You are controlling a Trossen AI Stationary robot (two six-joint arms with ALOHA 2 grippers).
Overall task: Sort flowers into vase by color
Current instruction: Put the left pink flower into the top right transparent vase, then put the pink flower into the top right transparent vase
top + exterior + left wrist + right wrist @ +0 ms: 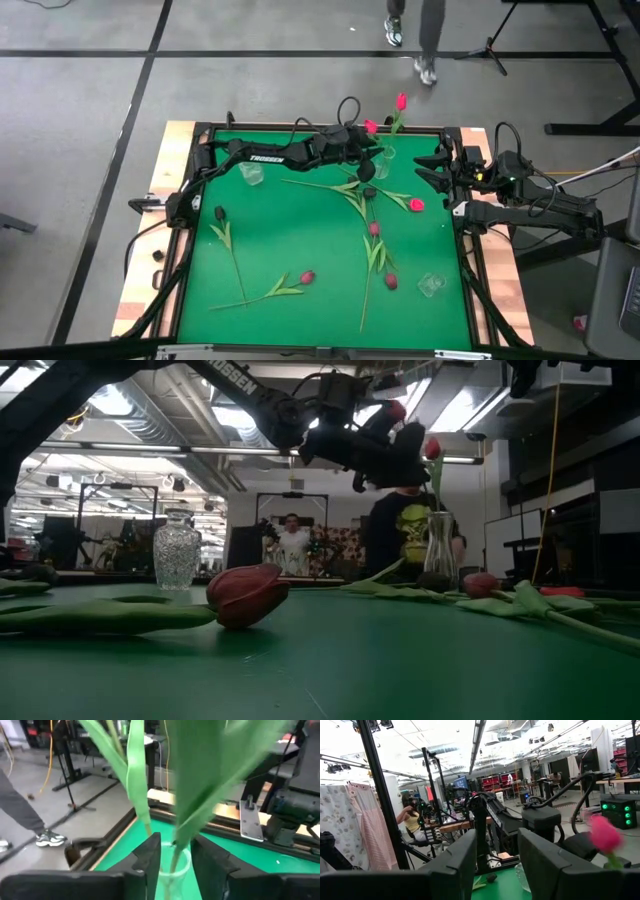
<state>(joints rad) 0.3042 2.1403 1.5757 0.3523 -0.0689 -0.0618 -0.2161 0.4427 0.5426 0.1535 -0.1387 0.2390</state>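
1. Left gripper (372, 160): fingers spread above clear glass vase (386, 154) at green table's (300, 235) far edge
2. Pink-red artificial tulips (400, 101): in that vase; others lie mid-table
3. Handling: light, flexible; pinch mid-stem
4. Right gripper (433, 166): part-open, empty, right edge

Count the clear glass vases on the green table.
3, by the high view: a vase upper left, a second vase at the top edge holding pink tulips, a third vase lower right. None seems hidden.
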